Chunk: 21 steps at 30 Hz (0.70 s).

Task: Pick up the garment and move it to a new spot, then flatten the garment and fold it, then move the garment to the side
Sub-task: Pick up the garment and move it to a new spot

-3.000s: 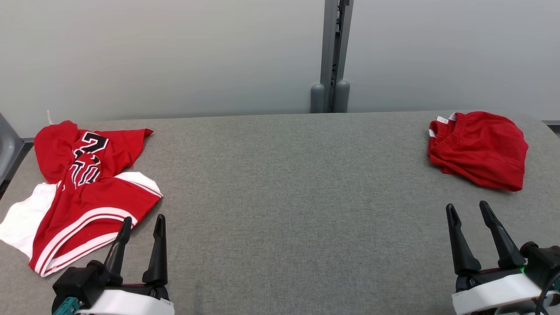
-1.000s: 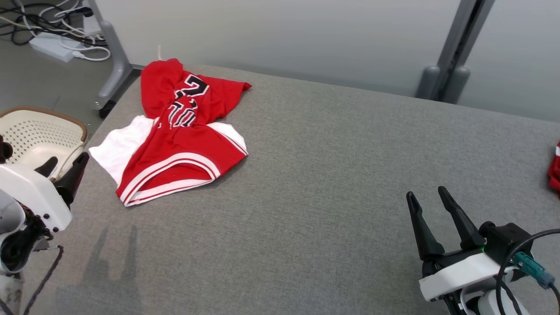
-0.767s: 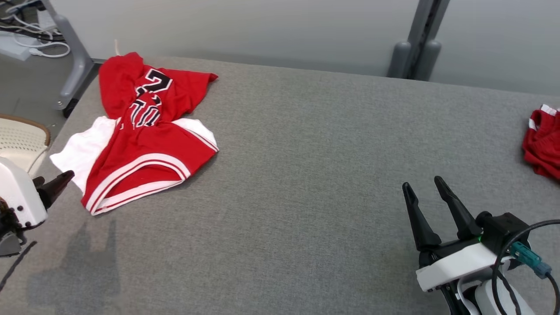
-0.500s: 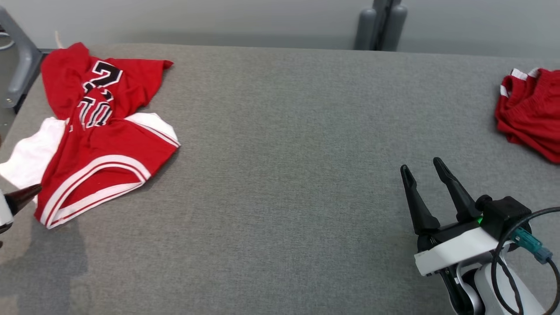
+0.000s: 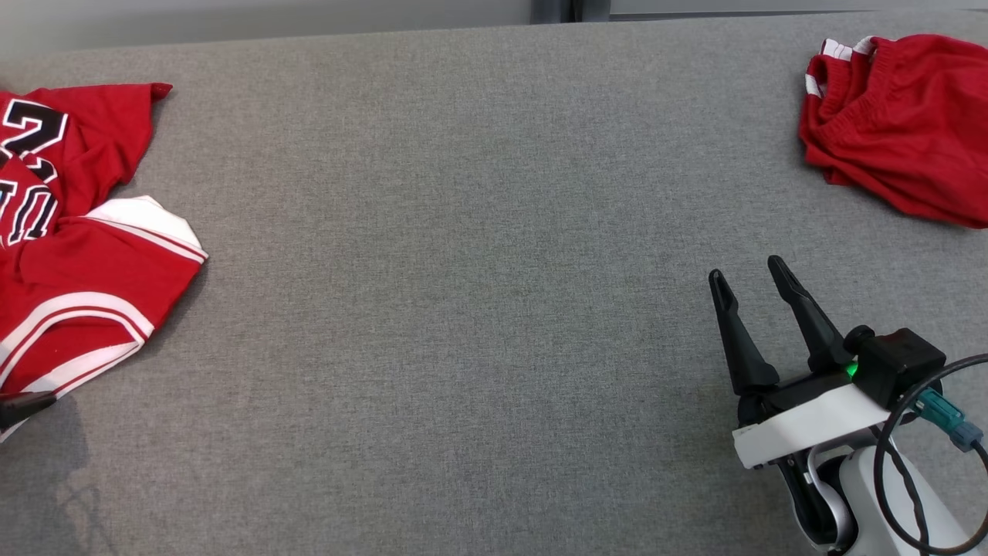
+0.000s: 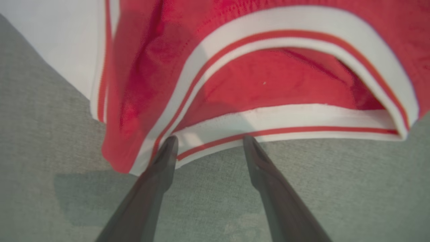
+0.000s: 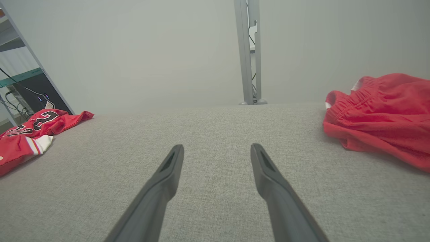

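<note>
The garment (image 5: 69,270), a crumpled red jersey with white trim and black numbers, lies at the table's left end and is cut off by the head view's left edge. In the left wrist view my left gripper (image 6: 210,141) is open, and its two tips reach the jersey's (image 6: 268,84) white-and-red hem from the near side. One dark fingertip (image 5: 27,401) of it shows just below the hem. My right gripper (image 5: 745,270) stands open over bare table at the lower right, with nothing between its fingers. It appears in its own view (image 7: 217,148), with the jersey (image 7: 30,131) far left.
Bunched red shorts (image 5: 895,116) with an elastic waistband lie at the table's far right; the right wrist view has the shorts (image 7: 383,111) too. The grey fabric table top (image 5: 463,270) stretches between the two garments. A grey post (image 7: 248,50) stands behind the far edge.
The head camera has swung right and tipped down, shifting the whole picture. My left gripper has come in to the jersey's near hem. The right gripper stays open but has moved lower and to the side.
</note>
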Available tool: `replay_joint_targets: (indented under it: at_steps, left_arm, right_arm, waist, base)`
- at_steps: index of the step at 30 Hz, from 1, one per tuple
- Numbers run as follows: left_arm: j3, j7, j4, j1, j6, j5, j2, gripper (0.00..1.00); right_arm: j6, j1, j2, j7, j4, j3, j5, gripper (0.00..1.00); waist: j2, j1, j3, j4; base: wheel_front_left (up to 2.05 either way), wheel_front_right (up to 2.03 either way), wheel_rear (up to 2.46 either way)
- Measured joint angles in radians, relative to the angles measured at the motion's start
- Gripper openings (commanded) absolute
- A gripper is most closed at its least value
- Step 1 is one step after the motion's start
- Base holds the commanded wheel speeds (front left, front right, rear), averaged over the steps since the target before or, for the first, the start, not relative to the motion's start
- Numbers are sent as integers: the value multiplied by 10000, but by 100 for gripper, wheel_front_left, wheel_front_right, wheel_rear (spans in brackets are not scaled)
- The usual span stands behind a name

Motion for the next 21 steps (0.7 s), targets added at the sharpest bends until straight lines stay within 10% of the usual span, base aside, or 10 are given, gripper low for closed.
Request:
replay_joint_targets:
  at_steps: [7,11,15,21]
  left_arm:
    - [-184,656,25,-132,0,-424,105,98]
    - [-221,652,-8,-182,0,-477,111,69]
    - [-322,466,-82,-207,2,-531,117,0]
    - [-500,242,-380,-202,2,-686,105,0]
  right_arm:
    - [0,-37,69,0,-31,-21,-36,100]
    - [0,-70,69,0,-36,-52,-63,100]
    - [0,-141,73,0,-21,-61,-77,100]
    - [0,-229,117,0,13,-73,-77,100]
  waist:
    - [0,0,266,-46]
    - [0,0,345,-18]
    - [0,0,367,15]
    - [0,0,297,12]
  base:
    - [0,0,0]
    - [0,0,0]
    - [0,0,0]
    - [0,0,0]
